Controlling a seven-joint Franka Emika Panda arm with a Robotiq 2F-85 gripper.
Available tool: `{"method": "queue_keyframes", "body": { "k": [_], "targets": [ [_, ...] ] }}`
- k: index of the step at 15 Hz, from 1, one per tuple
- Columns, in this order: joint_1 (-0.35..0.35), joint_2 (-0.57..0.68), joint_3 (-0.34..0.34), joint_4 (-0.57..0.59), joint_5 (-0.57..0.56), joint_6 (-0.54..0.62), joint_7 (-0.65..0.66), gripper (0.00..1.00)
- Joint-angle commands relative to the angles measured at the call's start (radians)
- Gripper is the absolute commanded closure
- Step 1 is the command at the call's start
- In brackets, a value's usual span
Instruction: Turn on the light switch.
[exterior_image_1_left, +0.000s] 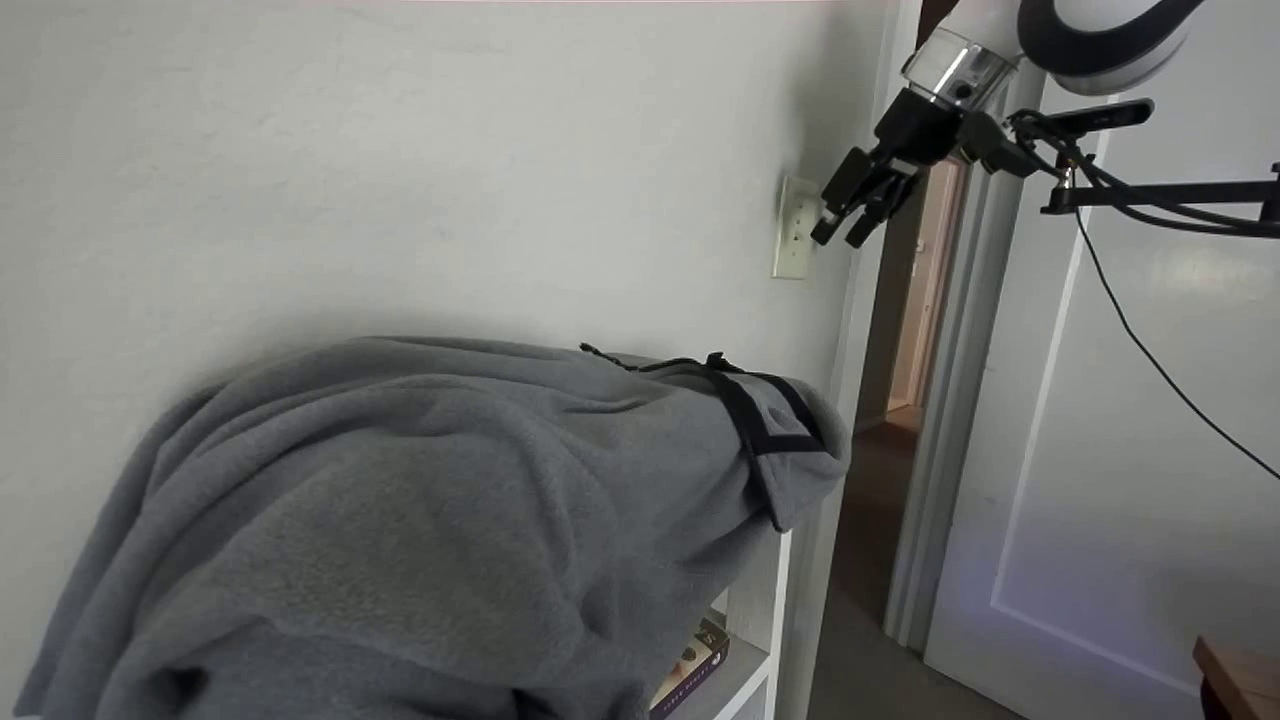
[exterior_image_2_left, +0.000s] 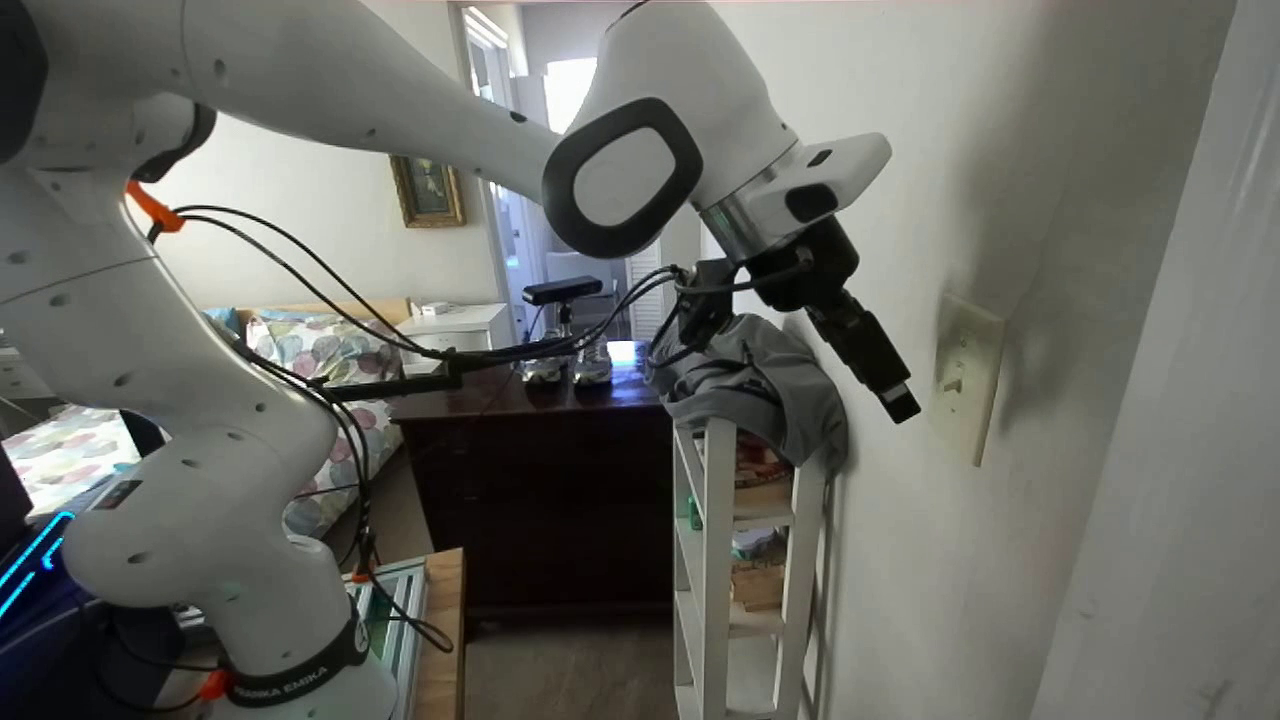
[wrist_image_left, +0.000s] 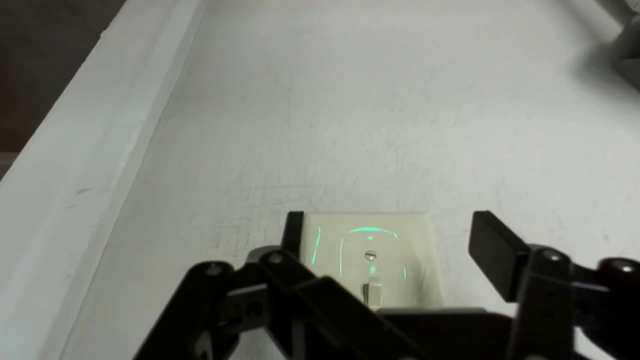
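Has fingers (wrist_image_left: 496, 257) spread wide, gripping nothing. Angles down toward light switch (exterior_image_2_left: 974, 372) on wall (exterior_image_1_left: 500, 200): just ahead, seemingly not touching, long axis upright. In wrist view, shows toggle (wrist_image_left: 375, 291) between fingers, slightly off-centre. Likely needs forward reach.

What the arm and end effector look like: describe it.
The arm is white and rounded, with a black joint ring, silver collar and black band lettered FRANKA EMIKA. Orange clips and black cables show along it. The end effector is black, with two blocky fingers.
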Motion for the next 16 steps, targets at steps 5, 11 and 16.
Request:
{"method": "queue_keyframes", "body": {
  "k": [5,11,16],
  "targets": [
    [0.009,0.067,-0.014,0.082,-0.031,-0.007,0.055,0.55],
    [0.018,0.095,-0.025,0.112,-0.023,0.002,0.044,0.44],
    [0.028,0.111,-0.030,0.127,-0.017,-0.004,0.042,0.62]
  ]
}}
